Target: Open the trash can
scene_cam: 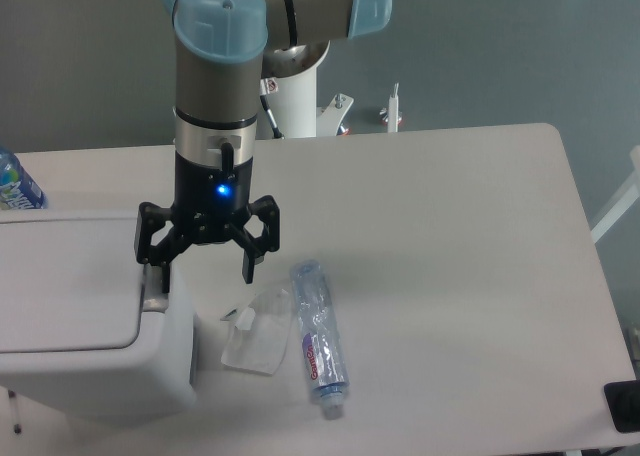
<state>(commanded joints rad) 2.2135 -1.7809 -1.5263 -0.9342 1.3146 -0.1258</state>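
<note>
The trash can (pixel 90 371) is a big white boxy bin at the left front of the table, its flat lid (pixel 60 286) down. A grey push-button strip (pixel 153 294) runs along the lid's right edge. My gripper (pixel 205 273) hangs open over the bin's right end. Its left finger (pixel 158 276) stands right at the strip, touching it or just above it. Its right finger (pixel 249 261) hangs off the bin's side over the table. Nothing is held between the fingers.
A clear plastic bottle (pixel 318 338) lies on the table right of the bin, with a crumpled clear wrapper (pixel 255 336) beside it. Another bottle (pixel 15 184) pokes in at the left edge behind the bin. The robot's base post (pixel 295 91) stands at the back.
</note>
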